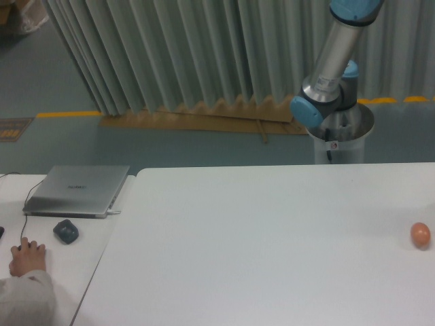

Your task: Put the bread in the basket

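Observation:
The bread is out of view. The basket is out of view too. A smooth orange-brown egg-shaped ball (421, 234) lies on the white table (272, 244) near its right edge. Only the arm's base and lower links (333, 61) show at the back right, rising out of the top of the frame. The gripper is out of view.
A closed grey laptop (77, 190) and a dark mouse (66, 231) lie on a lower table at the left. A person's hand (27, 257) rests at the front left. A grey curtain hangs behind.

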Controlling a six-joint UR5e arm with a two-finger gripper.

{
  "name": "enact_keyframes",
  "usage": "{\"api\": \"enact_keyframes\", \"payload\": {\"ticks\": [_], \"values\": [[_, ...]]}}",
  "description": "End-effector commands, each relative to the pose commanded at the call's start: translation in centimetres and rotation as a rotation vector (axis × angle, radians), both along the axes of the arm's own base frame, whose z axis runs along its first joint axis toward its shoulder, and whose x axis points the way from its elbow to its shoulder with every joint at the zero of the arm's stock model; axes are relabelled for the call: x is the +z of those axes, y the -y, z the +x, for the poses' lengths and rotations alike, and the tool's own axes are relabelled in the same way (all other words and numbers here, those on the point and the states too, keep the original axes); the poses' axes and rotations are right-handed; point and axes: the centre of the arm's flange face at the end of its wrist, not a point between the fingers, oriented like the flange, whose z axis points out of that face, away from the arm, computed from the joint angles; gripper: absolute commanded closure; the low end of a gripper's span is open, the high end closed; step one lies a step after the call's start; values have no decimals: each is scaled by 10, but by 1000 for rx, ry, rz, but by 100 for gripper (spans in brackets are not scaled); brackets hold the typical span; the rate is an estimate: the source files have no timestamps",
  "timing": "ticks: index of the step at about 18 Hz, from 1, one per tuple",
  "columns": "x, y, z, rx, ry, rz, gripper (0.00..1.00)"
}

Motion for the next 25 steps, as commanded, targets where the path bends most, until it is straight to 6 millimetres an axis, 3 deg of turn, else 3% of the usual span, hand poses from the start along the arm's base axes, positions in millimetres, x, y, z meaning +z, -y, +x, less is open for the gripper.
{"api": "enact_keyframes", "payload": {"ticks": [2, 4, 9, 12, 14, 19, 25], "values": [[-2, -2, 1, 8, 3, 7, 40], [-1, -3, 0, 43, -11, 17, 0], [5, -13, 5, 85, -14, 24, 0], [12, -40, 18, 207, 1, 33, 0], [15, -47, 24, 240, 18, 41, 0], [21, -85, 46, 369, 74, 152, 0], [33, -154, 91, 439, 97, 161, 0]]}}
